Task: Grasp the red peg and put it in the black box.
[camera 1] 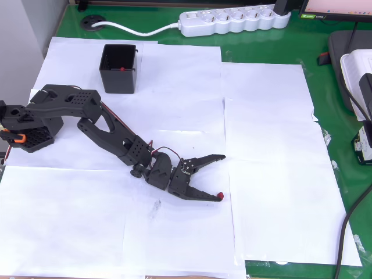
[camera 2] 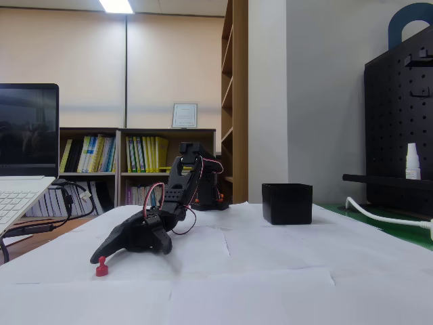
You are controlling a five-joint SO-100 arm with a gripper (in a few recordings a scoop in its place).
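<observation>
The red peg (camera 1: 220,195) stands upright on the white paper, right at the tip of the lower finger of my gripper (camera 1: 222,176) in the overhead view. The jaws are spread wide, the peg is just inside the gap between them, and nothing is held. In the fixed view the peg (camera 2: 101,268) stands just below the low, forward-reaching gripper (camera 2: 101,252). The black box (camera 1: 119,81) sits at the far left of the paper, beyond the arm's base, well away from the gripper. A small red spot shows inside it. The fixed view has the box (camera 2: 287,203) to the right.
White paper sheets (camera 1: 273,145) cover a green mat. A white power strip (camera 1: 232,20) and its cable lie along the far edge. Devices and a dark cable (camera 1: 354,215) crowd the right edge. A laptop (camera 2: 20,189) stands at the left of the fixed view.
</observation>
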